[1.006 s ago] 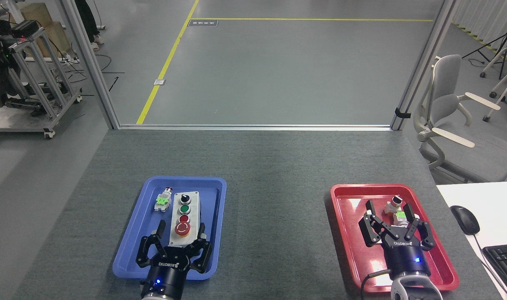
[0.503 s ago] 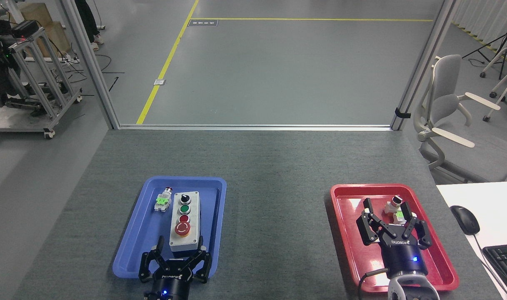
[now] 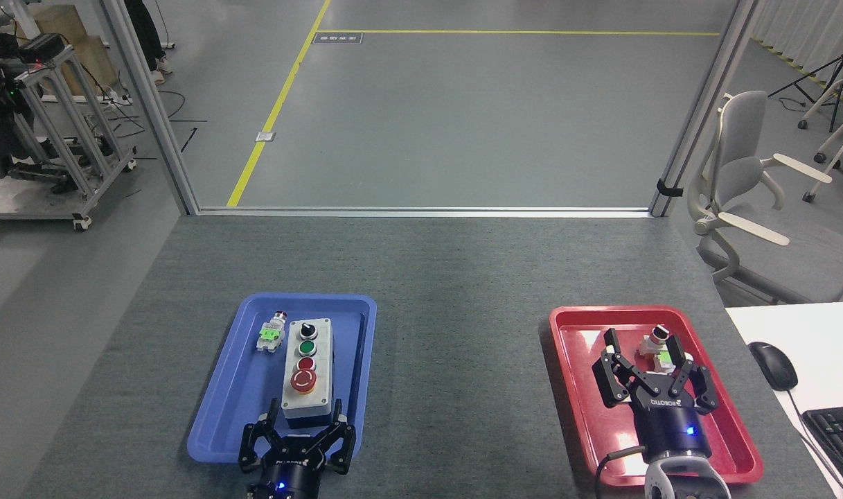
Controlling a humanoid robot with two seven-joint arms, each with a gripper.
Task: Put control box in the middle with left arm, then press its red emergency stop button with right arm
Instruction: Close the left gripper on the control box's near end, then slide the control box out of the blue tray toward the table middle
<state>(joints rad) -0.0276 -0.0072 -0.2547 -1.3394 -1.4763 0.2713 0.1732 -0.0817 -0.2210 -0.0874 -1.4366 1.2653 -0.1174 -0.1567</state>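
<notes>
The elongated light-grey control box with a dark base (image 3: 307, 371) lies lengthwise in the blue plastic tray (image 3: 217, 416) at the robot's left, its row running from a black selector knob (image 3: 308, 328) through a green button (image 3: 307, 347) and a small red button (image 3: 306, 364) to the large red mushroom emergency stop button (image 3: 303, 380) at the near end. It looks like a rigid moulded housing, probably moderately light, with smooth, possibly slippery sides; the long side walls, clear of the raised buttons, seem the safest place to grip. The left gripper (image 3: 303, 418) sits just short of the box's near end, fingers spread wide and not touching the box. The right gripper (image 3: 646, 346) hovers open over the red plastic tray (image 3: 566, 360), holding nothing.
</notes>
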